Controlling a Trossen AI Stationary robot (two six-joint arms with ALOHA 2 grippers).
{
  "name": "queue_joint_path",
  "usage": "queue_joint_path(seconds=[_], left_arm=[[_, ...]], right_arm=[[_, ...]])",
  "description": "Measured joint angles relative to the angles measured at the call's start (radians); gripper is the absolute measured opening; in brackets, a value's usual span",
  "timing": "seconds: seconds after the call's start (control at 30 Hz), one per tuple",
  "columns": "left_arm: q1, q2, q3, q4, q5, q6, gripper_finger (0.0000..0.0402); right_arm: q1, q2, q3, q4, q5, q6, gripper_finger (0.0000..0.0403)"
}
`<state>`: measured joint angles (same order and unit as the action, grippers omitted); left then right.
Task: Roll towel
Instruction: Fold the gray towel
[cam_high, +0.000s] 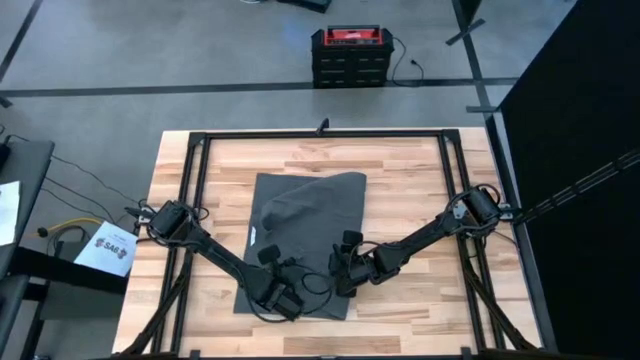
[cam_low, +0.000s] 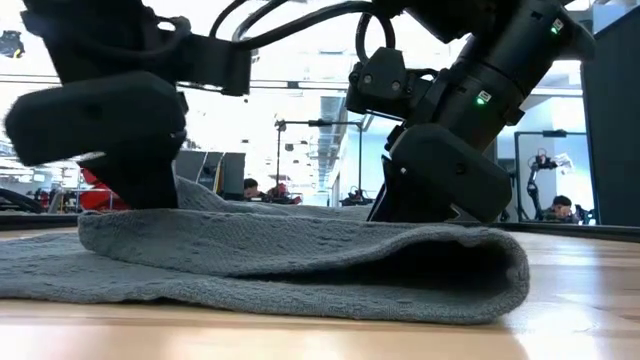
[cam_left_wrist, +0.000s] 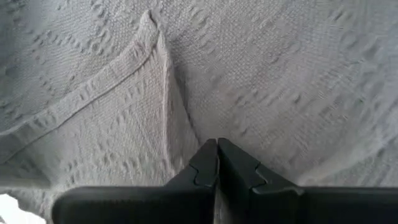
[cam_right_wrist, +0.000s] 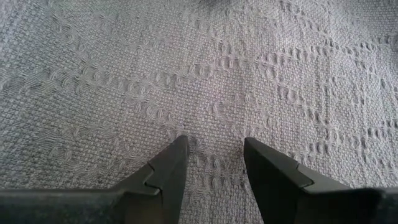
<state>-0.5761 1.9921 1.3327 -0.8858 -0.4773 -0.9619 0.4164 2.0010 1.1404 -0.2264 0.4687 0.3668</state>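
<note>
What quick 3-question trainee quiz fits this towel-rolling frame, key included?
1. True or false: the left pincer is shut on a fold of the towel.
2. The right pincer is: A) shut on the towel; B) open, fingers apart over the cloth; C) away from the towel.
3. Fill in: in the high view both pincers work at the towel's ____ end, the one toward the picture's bottom.

Key: 1 true; 2 B; 3 near. The low view shows that end's edge lifted and curled back over the cloth, while the far end lies on the table.
</note>
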Motion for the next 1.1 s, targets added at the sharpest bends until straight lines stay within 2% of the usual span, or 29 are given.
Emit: queue_joint_path(seconds=[0.1, 0.2, 0.47, 0.57, 0.63, 0.73, 0.87, 0.97, 1.1], left_arm=[[-0.013, -0.007, 0.000, -0.032, -0.004, -0.020, 0.0004], [-0.020, -0.008, 0.000, -0.056, -0.008, -0.036, 0.0025], [-0.020, -0.023, 0.001, -0.122, -0.103, -0.122, 0.0126], [-0.010, -0.023, -0.010, -0.041, -0.116, -0.129, 0.0156], [0.010, -0.022, -0.041, 0.074, -0.057, -0.078, 0.0166], [0.041, -0.021, -0.088, 0.136, -0.023, -0.074, 0.0165], [0.073, -0.025, -0.116, 0.021, -0.044, -0.167, 0.0146], [0.074, -0.024, -0.116, 0.010, -0.046, -0.154, 0.0131], [0.067, -0.023, -0.116, 0.039, -0.033, -0.124, 0.0063]], right_arm=[[0.000, 0.000, 0.000, 0.000, 0.000, 0.000, 0.0148], [0.000, 0.000, 0.000, 0.001, 0.000, -0.002, 0.0148], [0.000, 0.000, 0.000, 0.002, 0.000, -0.008, 0.0148], [0.000, 0.000, 0.000, 0.002, 0.000, -0.008, 0.0148], [0.000, 0.000, 0.000, 0.002, 0.000, -0.008, 0.0148], [0.000, 0.000, 0.000, 0.002, 0.000, -0.008, 0.0148], [0.000, 0.000, 0.000, 0.010, -0.001, -0.006, 0.0148], [0.000, 0.000, 0.000, 0.010, -0.002, -0.007, 0.0148], [-0.007, 0.000, 0.000, 0.009, -0.008, -0.009, 0.0148]])
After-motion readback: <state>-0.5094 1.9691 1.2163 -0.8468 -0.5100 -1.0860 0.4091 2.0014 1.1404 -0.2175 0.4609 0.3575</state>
